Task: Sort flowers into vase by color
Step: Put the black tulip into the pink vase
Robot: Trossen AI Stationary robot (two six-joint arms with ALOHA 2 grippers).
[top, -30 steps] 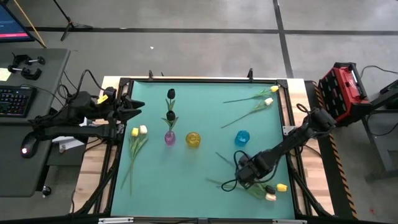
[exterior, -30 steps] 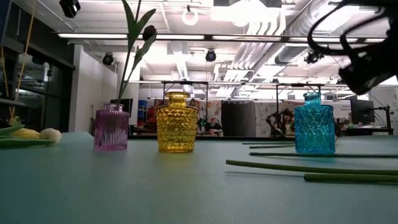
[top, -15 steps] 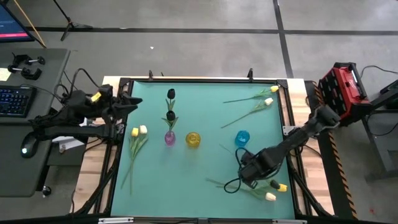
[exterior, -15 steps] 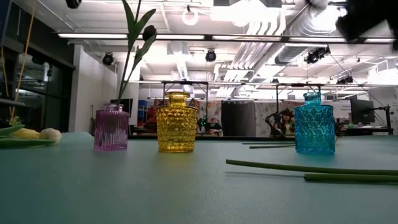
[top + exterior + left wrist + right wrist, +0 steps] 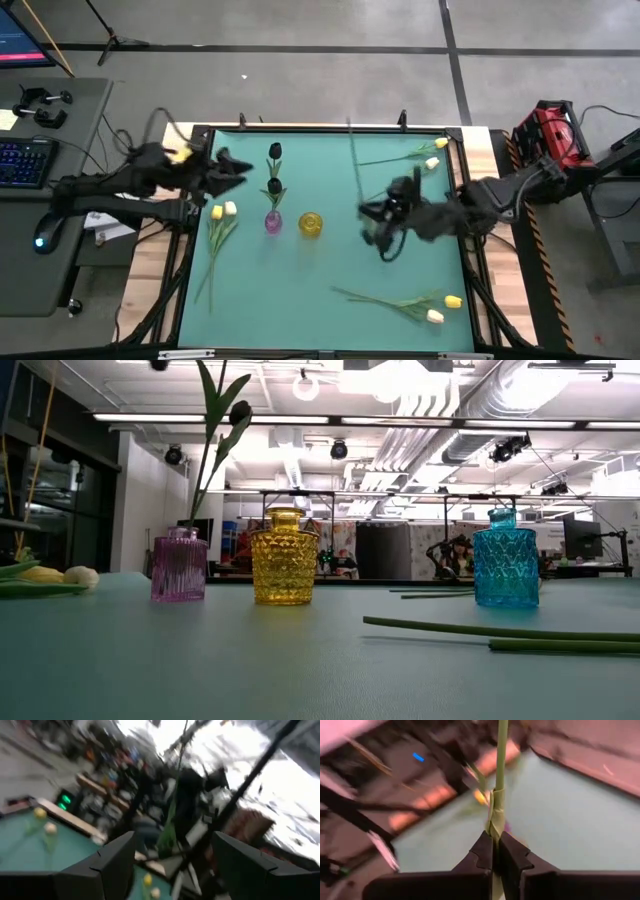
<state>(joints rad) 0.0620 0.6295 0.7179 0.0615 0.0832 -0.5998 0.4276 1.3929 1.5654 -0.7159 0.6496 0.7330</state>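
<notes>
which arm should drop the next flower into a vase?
Left, after a handover from the right. The right end effector is shut on a flower stem, lifted over the table near the blue vase. The left end effector is open, holding nothing.

Right wrist view blurred, held flower (image 5: 499, 780) head out of frame

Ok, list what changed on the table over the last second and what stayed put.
The right gripper, shut on a flower stem, rose from the near right corner and swung toward the table's middle, the stem now pointing to the far edge. The left gripper edged inward over the left side. The pink vase, yellow vase, blue vase and the other flowers lying on the mat stayed.
</notes>
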